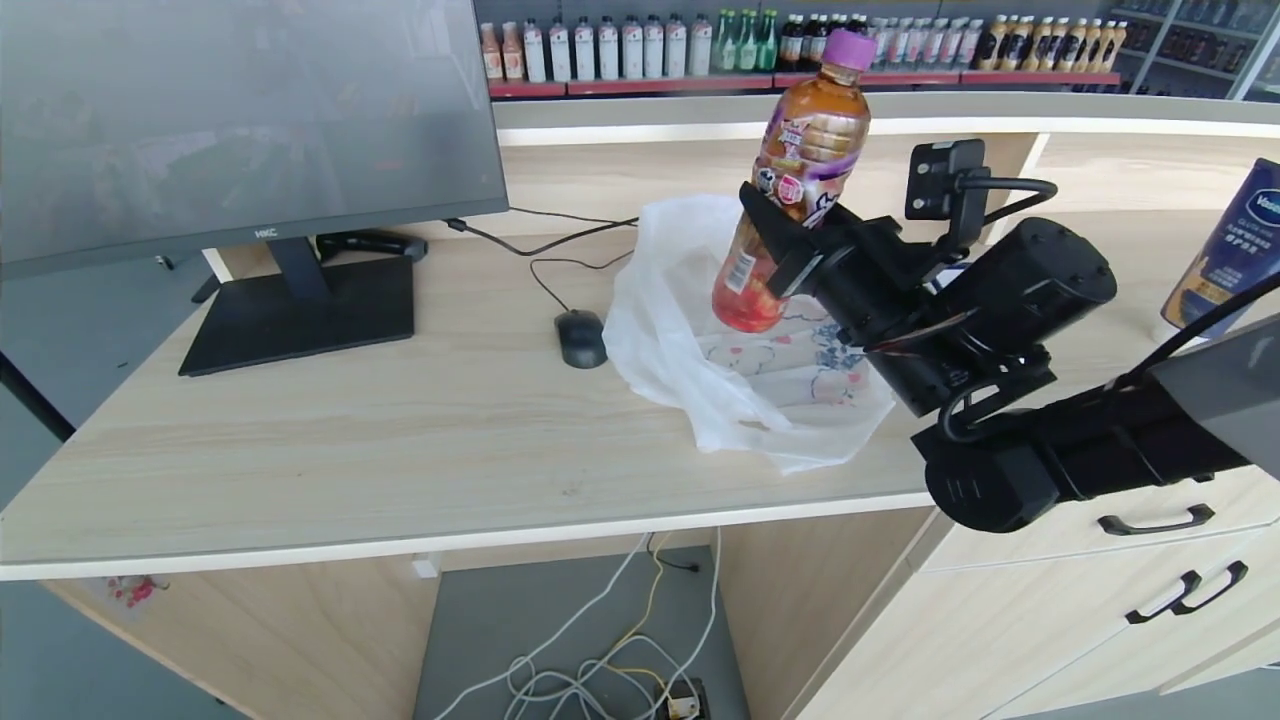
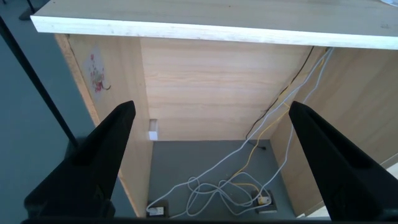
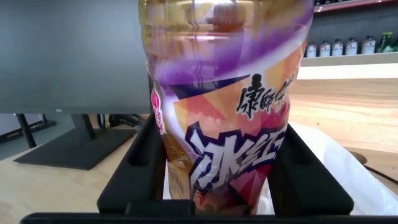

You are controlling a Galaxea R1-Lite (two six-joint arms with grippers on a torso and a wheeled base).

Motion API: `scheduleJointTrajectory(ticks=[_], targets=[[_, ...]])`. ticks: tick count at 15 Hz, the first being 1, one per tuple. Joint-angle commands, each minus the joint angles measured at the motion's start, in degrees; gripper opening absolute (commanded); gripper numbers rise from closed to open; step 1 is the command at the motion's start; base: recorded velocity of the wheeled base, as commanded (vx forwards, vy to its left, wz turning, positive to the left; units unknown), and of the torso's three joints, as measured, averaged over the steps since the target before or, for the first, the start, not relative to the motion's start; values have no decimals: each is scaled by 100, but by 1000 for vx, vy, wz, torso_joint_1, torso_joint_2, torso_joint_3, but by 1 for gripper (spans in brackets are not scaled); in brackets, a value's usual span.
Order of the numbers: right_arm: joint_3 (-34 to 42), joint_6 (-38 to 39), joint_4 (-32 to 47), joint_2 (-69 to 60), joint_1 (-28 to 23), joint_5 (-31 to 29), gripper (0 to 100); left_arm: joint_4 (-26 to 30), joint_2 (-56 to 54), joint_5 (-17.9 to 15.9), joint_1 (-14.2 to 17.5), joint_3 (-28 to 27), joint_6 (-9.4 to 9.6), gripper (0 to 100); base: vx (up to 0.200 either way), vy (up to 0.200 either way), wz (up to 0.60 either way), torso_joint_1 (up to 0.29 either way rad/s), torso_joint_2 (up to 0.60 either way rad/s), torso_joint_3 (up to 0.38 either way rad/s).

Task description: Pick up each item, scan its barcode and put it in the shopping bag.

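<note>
A tea bottle with a purple cap and purple-orange label hangs tilted above the white shopping bag, which lies open on the wooden counter. My right gripper is shut on the bottle's middle; up close the bottle sits between the black fingers. The barcode patch on the bottle's lower part faces my head camera. My left gripper is open in front of the counter, higher than its top, facing the space under the desk, with nothing between its fingers.
A black monitor on its stand takes the counter's left back. A black mouse lies left of the bag, its cable running back. A blue-white container stands at the far right. Loose cables lie on the floor under the counter.
</note>
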Motion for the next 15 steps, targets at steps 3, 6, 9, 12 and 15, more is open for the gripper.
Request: scheduleJointTrajectory(ticks=[3,6,9,12,15], targets=[[-325,1,-11,547,-217,-12,0,-2,0,0,4,0,-1,100,0,0,0,0,0,0],[-817,-227,68,872,-393,-20,0,-2,0,0,4,0,-1,100,0,0,0,0,0,0],[-1063,-315,139,977,-525,-20,0,-2,0,0,4,0,-1,100,0,0,0,0,0,0],[-1001,-350,183,1021,-411,-3,0,-2,0,0,-5,0,-1,100,0,0,0,0,0,0],[-922,-376,262,1021,-367,15,0,-2,0,9,4,0,-1,100,0,0,0,0,0,0]])
